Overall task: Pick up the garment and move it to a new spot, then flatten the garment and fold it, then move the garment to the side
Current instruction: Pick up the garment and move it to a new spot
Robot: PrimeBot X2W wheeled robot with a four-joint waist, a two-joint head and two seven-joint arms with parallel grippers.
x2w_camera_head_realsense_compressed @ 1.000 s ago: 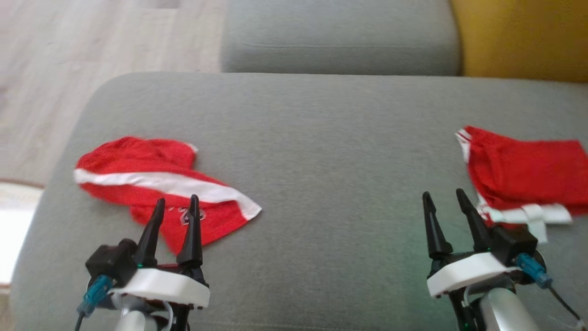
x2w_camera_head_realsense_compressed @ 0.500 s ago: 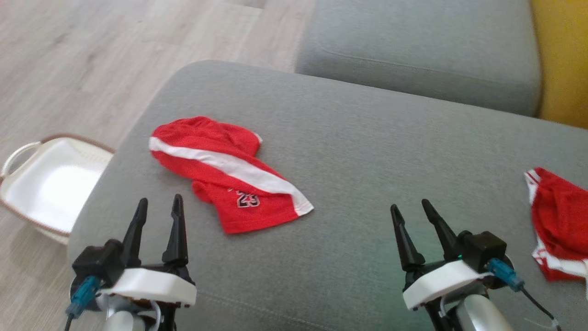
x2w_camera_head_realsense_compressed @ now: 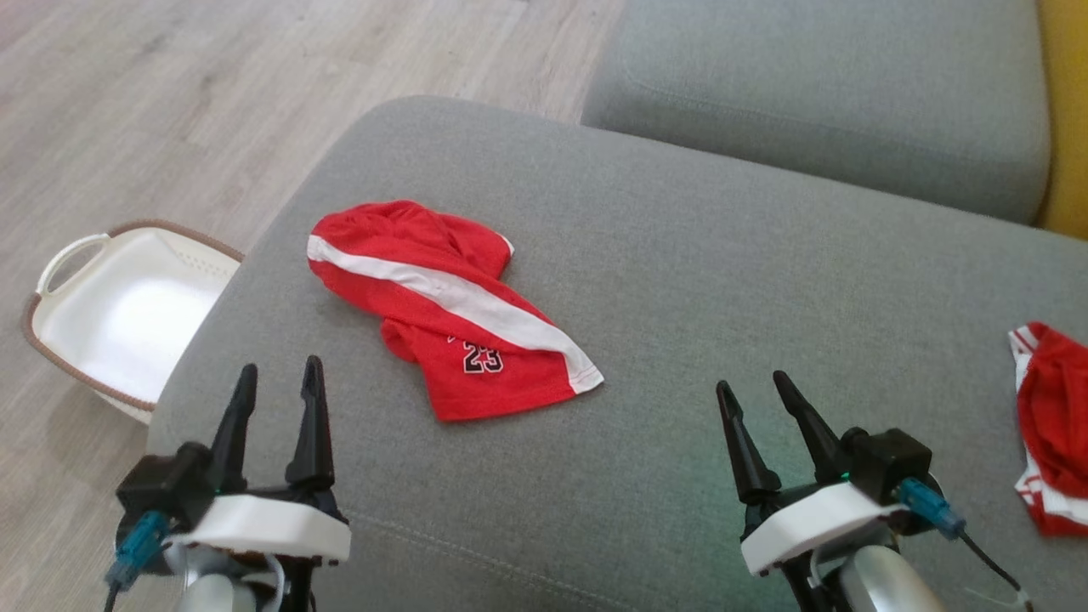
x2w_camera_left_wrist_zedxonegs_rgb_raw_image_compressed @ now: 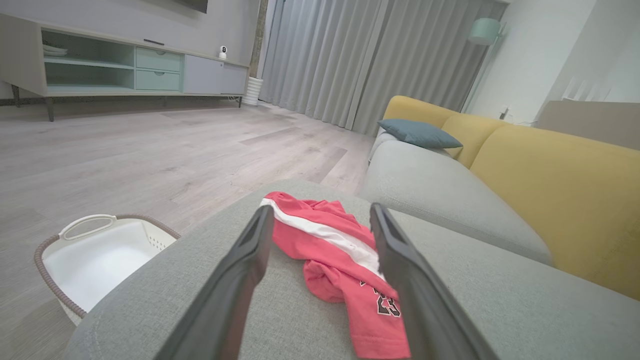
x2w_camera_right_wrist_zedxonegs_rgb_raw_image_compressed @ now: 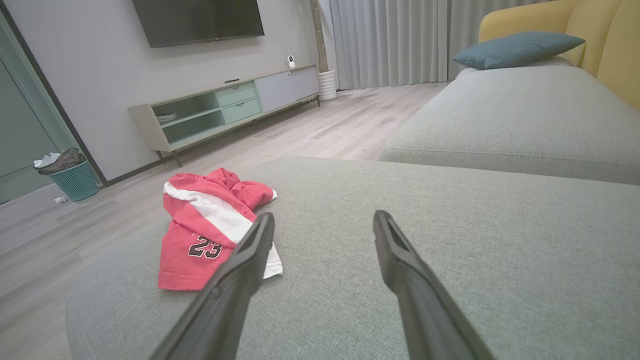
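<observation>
Surface: a grey sofa seat cushion (x2w_camera_head_realsense_compressed: 722,280) stands on a pale wood floor (x2w_camera_head_realsense_compressed: 170,85). A second grey cushion (x2w_camera_head_realsense_compressed: 833,102) adjoins its far side, with a yellow backrest (x2w_camera_head_realsense_compressed: 1067,127) to the right.
Garment: the garment (x2w_camera_head_realsense_compressed: 450,314) is red, with a white diagonal stripe and the number 23. It lies crumpled on the left part of the seat cushion, near the cushion's left edge.
Left gripper: the left gripper (x2w_camera_head_realsense_compressed: 280,367) has its fingers spread apart. It sits at the near left corner of the cushion, short of the garment and not touching it. In the left wrist view the garment lies ahead, between the two fingers.
Right gripper: the right gripper (x2w_camera_head_realsense_compressed: 750,382) has its fingers spread apart. It sits at the near right part of the cushion, well apart from the garment.
Second red cloth: the second red cloth (x2w_camera_head_realsense_compressed: 1054,425) lies on the same cushion at the right edge of the head view, cut off by the frame.
Basket: a white basket (x2w_camera_head_realsense_compressed: 51,272) with a brown rim stands on the floor just beside the cushion's left end.
Background: a low cabinet (x2w_camera_left_wrist_zedxonegs_rgb_raw_image_compressed: 100,70), grey curtains (x2w_camera_left_wrist_zedxonegs_rgb_raw_image_compressed: 375,60) and a blue-grey pillow (x2w_camera_left_wrist_zedxonegs_rgb_raw_image_compressed: 420,134).
</observation>
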